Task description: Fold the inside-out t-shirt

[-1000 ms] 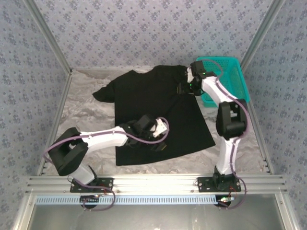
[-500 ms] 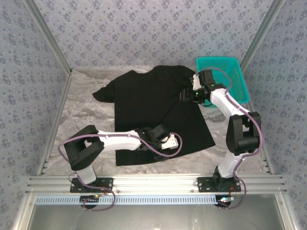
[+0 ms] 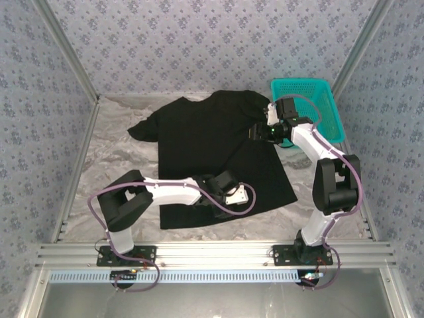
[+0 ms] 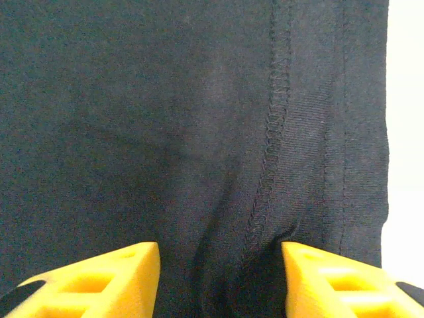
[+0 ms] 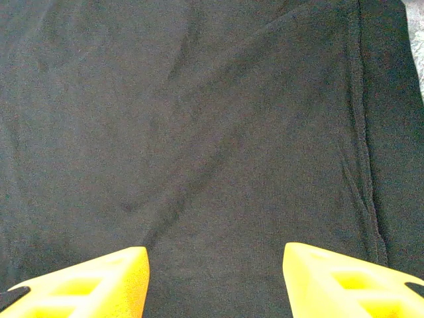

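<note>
Across the middle of the tabletop one black t-shirt lies spread flat, collar toward the far edge and hem toward the near edge. Its left sleeve points at the left edge, with bare marbled surface beyond it. A strip of bare tabletop runs between the hem and the near edge, and more lies open off the shirt's near right corner. On the far side the collar comes close to the far edge.

One teal mesh basket sits in the far right corner, just beside the shirt's right shoulder. The right arm crosses in front of it, and the part of its inside that shows is teal mesh.

Two arms reach in. The left gripper is down on the cloth near the hem, right of the shirt's middle. Its yellow fingers stand apart, with the stitched hem seam puckering into the gap and pale tabletop just past the hem. The right gripper is over the shirt's right shoulder, next to the basket, its fingers apart above smooth, lightly creased cloth and closed on nothing.
</note>
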Available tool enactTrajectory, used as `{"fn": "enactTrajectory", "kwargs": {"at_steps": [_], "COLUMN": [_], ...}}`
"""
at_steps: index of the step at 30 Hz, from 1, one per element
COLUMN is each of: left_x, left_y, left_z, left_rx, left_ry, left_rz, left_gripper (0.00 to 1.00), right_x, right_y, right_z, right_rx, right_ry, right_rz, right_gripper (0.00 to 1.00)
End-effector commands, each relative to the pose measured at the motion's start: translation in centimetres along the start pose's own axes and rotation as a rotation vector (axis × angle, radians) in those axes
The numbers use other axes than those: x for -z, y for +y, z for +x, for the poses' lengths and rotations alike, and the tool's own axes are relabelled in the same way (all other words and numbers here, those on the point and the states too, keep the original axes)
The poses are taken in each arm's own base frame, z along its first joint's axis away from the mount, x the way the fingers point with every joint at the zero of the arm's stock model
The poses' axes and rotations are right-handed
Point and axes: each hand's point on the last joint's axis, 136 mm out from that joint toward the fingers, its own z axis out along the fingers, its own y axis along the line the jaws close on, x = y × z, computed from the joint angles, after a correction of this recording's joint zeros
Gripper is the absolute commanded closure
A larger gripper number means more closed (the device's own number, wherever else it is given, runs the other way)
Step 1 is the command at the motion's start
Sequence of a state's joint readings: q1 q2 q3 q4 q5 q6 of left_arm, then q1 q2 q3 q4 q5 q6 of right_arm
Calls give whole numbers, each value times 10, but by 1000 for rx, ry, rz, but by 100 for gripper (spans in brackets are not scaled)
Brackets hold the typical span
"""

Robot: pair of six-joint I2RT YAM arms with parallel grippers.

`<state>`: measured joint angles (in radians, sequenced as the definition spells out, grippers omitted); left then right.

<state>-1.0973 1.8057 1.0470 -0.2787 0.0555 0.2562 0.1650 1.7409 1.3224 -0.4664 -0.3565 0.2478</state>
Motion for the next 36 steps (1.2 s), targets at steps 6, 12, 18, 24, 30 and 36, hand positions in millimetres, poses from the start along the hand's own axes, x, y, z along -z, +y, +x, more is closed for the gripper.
{"fn": "enactTrajectory", "kwargs": {"at_steps": [6,12,18,24,30,36], "left_x": [3,8,12,19,24,27], "left_y": [7,13,16,20,25,26], "left_z": [1,-3,-7,-10,-10,-13], "left_rx": [47,76,85,90,102,121], "left_ry": [17,-2,-12,-29,-42,-59], "left_rz": [40,48,49,38,36,53], "left_gripper": [65,72,70,66,63,61], "right_x": [4,7,7,6,4,3], "right_y": [1,0,-1,0,-1,-2], "right_z": [2,2,5,6,7,8], "right_rx": [-8,-2,-2,-1,0,-1], "right_ry": [-1,-5,3,6,11,14], "right_rz": [-11,-4,-2,-4,-3,-1], "right_gripper": [42,42,42,42,42,42]}}
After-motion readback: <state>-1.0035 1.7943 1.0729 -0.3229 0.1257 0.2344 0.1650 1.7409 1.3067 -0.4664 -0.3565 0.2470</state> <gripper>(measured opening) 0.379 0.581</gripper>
